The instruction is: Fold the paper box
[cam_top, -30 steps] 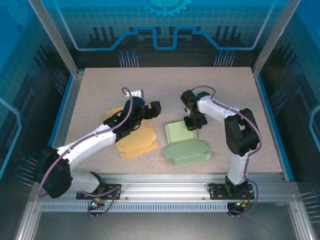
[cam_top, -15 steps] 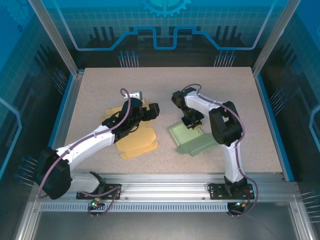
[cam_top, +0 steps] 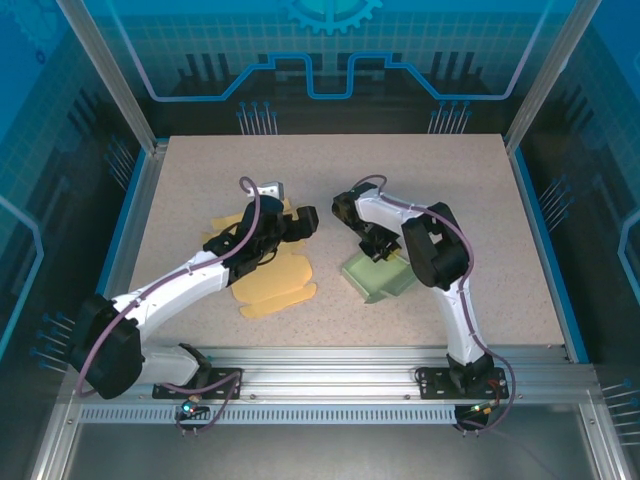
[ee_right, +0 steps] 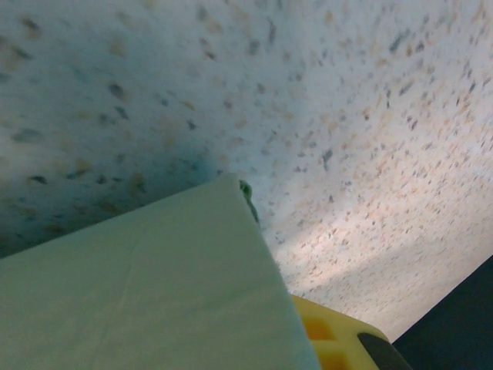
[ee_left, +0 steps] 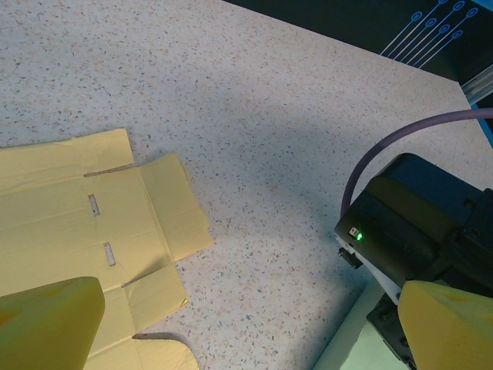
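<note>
The right gripper [cam_top: 377, 247] was clamped on the green paper box [cam_top: 386, 280] near the middle of the bench [cam_top: 200, 170] — the green panel hid most of its fingers [ee_right: 333, 343]. The left gripper [cam_top: 303, 221], fingers wide apart, hovered over the yellow sheet [cam_top: 272, 287] — partly covered by its arm.

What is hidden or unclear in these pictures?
Top view: the left arm covers the middle of the yellow paper box.
Left wrist view: the left edge cuts off that box.
Top view: the right tool is too small to show its grip.
Right wrist view: the green paper box is blurred, cut off at the bottom.
</note>
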Controlling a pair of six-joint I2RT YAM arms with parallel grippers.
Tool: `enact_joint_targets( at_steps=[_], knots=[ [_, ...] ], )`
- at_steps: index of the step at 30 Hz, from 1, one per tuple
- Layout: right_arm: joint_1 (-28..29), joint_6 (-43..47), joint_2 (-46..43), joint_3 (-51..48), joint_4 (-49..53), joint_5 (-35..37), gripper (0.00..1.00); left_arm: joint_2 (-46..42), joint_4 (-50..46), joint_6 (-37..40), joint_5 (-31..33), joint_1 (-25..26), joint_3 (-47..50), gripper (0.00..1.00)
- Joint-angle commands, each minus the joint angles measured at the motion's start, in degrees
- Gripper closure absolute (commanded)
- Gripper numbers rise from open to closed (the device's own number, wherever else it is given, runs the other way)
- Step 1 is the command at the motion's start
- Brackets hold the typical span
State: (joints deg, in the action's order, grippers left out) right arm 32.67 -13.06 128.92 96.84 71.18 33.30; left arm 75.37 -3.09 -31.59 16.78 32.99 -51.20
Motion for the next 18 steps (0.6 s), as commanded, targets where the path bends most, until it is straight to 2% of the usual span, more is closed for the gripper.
enact_joint_targets(
  at_steps=[1, 4, 10, 14, 18],
  knots=[
    [1.7, 4.5, 3.0, -0.3, -12.3, 1.2, 1.0, -1.4, 1.4, -0.3, -0.7, -0.5, 0.8, 0.01],
    [2.5, 11.6, 2.7, -0.1, -16.0, 2.4, 0.99, -1.4, 1.7, -0.1, -0.7, -0.5, 0.9, 0.01],
    [3.8, 20.5, 2.7, 1.3, -20.8, 3.2, 0.85, -1.5, 1.3, 0.5, -0.2, -0.6, 0.5, 0.01],
    [4.4, 21.5, 2.3, 2.4, -19.9, 4.8, 0.72, -2.2, 1.0, 0.8, 0.3, -0.6, 0.9, 0.01],
    [4.9, 20.8, -0.2, 2.0, -19.3, 4.4, 0.52, -3.0, 1.0, 1.0, 0.7, -0.6, 1.4, 0.01]
  ],
)
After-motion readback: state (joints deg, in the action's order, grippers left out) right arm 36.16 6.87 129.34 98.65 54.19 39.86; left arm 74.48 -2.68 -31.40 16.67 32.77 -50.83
